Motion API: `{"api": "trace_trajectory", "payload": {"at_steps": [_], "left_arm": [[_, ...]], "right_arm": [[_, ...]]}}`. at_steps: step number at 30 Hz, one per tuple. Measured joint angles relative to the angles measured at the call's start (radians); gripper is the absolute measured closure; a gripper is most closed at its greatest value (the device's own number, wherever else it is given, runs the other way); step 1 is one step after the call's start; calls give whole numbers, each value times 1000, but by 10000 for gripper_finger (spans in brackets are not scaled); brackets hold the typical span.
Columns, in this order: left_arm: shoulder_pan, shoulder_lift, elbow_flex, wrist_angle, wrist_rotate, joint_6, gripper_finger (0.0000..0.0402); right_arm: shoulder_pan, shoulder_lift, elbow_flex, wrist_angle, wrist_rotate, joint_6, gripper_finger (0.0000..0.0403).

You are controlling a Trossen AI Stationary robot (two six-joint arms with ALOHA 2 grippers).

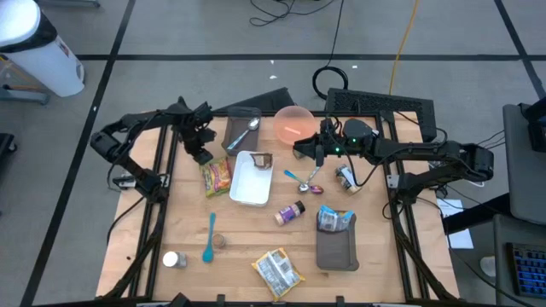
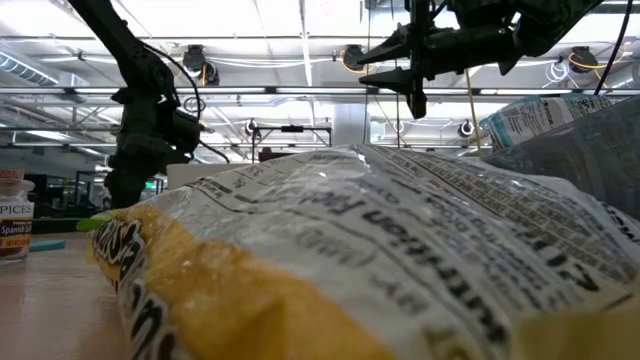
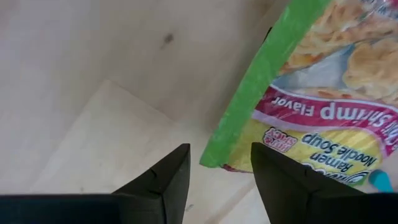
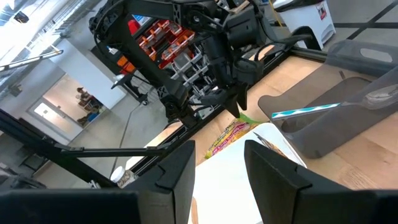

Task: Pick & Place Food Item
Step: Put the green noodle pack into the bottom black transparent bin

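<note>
Counting at least three spoons [image 1: 242,135], one ramen packet [image 1: 216,177]

Wooden table [image 1: 256,247] with food packets [image 1: 217,177]

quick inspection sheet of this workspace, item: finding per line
surface: wooden table, crowded
job's things: ramen packet beside the white tray
clutter: pink bowl, spice jar, teal spatula, snack bag, grey tray
grippers: left gripper open, just above the ramen packet's green edge; right gripper open, empty, raised over the table
cables: black and yellow leads on the floor
surroundings: white bin, keyboard
</note>
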State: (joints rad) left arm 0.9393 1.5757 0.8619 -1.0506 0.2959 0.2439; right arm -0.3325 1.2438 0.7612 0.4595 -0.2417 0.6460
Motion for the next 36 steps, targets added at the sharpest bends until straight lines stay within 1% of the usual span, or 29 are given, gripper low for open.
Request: {"api": "trace_trajectory", "payload": {"at_steps": [7,12,14,17,22,23,31,33,36], "left_arm": [[-11,81,0,1,-5,-3,227],[-11,107,0,-4,71,17,227],[-20,109,0,-6,91,34,233],[-34,108,0,-23,100,63,268],[-52,108,0,-52,96,121,378],[-54,108,0,-52,97,122,389],[-54,108,0,-57,94,136,397],[-54,108,0,-66,81,144,397],[-54,108,0,-79,51,155,398]], "right_arm": [[0,0,0,0,0,6,273],[0,0,0,0,0,5,273],[0,0,0,0,0,5,273],[0,0,0,0,0,2,273],[0,0,0,0,0,-3,273],[0,0,0,0,0,-3,273],[0,0,0,0,-5,-3,273],[0,0,0,0,-26,-3,273],[3,0,0,0,-30,-3,273]]}}
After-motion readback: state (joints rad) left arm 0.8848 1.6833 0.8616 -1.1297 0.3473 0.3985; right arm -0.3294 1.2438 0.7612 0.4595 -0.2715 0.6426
